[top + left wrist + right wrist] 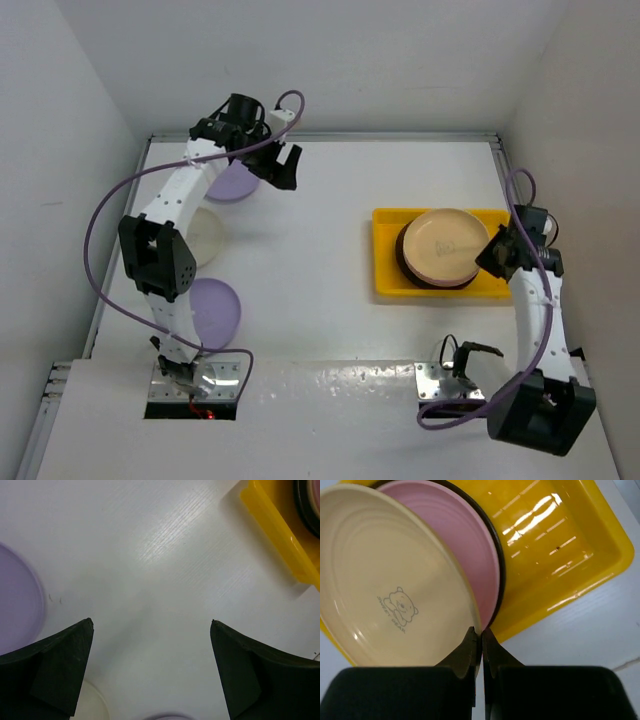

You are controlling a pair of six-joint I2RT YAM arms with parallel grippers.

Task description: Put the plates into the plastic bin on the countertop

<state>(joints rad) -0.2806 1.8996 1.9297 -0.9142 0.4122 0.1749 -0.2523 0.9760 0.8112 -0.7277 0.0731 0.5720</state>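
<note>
The yellow plastic bin stands on the white countertop at the right. A dark-rimmed plate lies in it with a pink plate on top. My right gripper is shut on the rim of the pale orange-yellow plate, holding it tilted over that stack; this shows in the right wrist view, where the plate has a bear print. My left gripper is open and empty above the counter, far left of the bin. A lavender plate, a cream plate and another lavender plate lie under the left arm.
White walls close the counter at the back and both sides. In the left wrist view, between the open fingers, bare counter shows, with a lavender plate at left, the cream plate below, and the bin's corner at top right.
</note>
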